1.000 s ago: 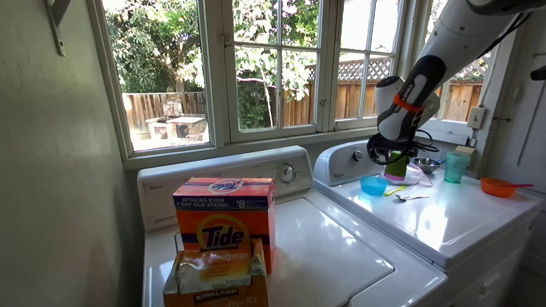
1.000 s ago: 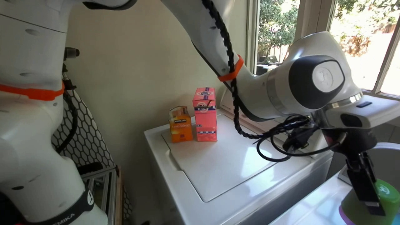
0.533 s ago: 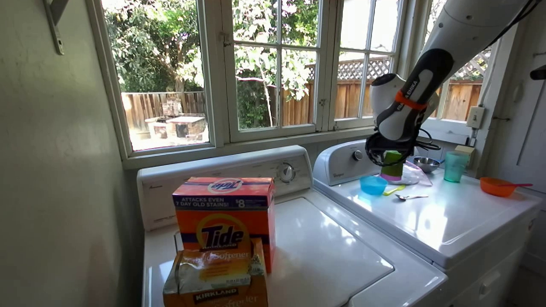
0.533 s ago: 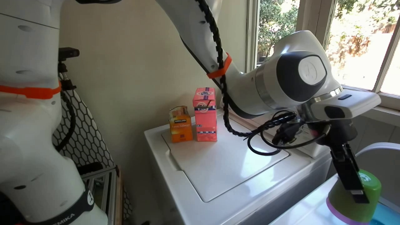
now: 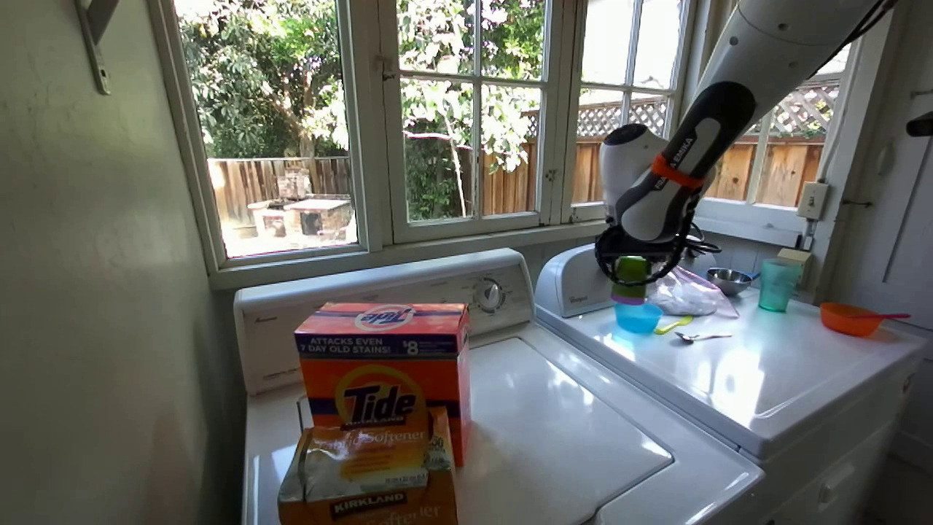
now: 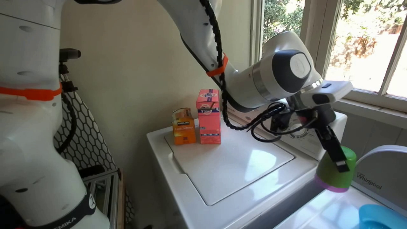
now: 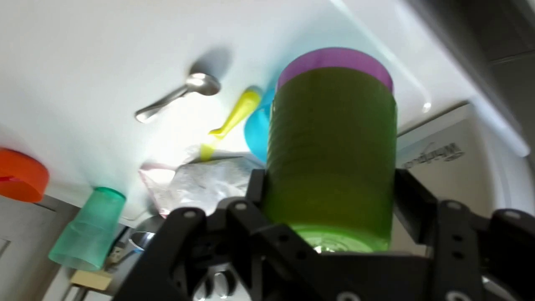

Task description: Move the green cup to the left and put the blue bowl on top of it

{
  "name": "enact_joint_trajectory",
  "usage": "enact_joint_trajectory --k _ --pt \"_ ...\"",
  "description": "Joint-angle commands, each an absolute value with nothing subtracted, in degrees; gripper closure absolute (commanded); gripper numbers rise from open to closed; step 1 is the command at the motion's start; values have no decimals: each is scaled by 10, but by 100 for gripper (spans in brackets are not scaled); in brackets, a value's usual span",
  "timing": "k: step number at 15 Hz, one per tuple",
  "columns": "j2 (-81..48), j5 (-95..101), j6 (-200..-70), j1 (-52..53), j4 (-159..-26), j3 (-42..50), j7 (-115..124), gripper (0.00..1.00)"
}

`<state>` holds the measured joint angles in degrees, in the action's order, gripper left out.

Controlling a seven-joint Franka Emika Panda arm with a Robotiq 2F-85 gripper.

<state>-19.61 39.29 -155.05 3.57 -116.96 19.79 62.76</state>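
Note:
The green cup (image 6: 326, 168) is dark green with a purple band at its lower rim. It hangs upside down, slightly tilted, above the dryer top in an exterior view, and also shows in the other exterior view's area above the bowl (image 5: 631, 270). In the wrist view the cup (image 7: 332, 138) fills the space between the fingers. My gripper (image 7: 330, 184) is shut on its sides, near the closed base; a finger (image 6: 342, 167) shows against it. The blue bowl (image 5: 638, 321) stands upright on the dryer; it is partly cut off (image 6: 380, 218) and partly hidden behind the cup (image 7: 256, 133).
Near the bowl lie a yellow utensil (image 5: 674, 325), a metal spoon (image 5: 701, 337) and a clear plastic bag (image 5: 689, 295). Farther right are a metal bowl (image 5: 729, 281), a teal cup (image 5: 778, 284) and an orange bowl (image 5: 849, 321). The dryer's control panel (image 5: 579, 281) rises behind.
My gripper has carried the green cup left in both exterior views, from beside the plastic bag to above the blue bowl. The bowl and other objects have not moved.

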Motion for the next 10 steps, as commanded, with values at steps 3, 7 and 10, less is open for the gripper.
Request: enact_joint_trajectory --k 3,7,10 --pt "-176 409 -1597 61 -1199 133 560 50" --pt "-181 389 -1639 49 -1218 84 463 50" --pt "-199 394 -1659 42 -1225 63 399 50"
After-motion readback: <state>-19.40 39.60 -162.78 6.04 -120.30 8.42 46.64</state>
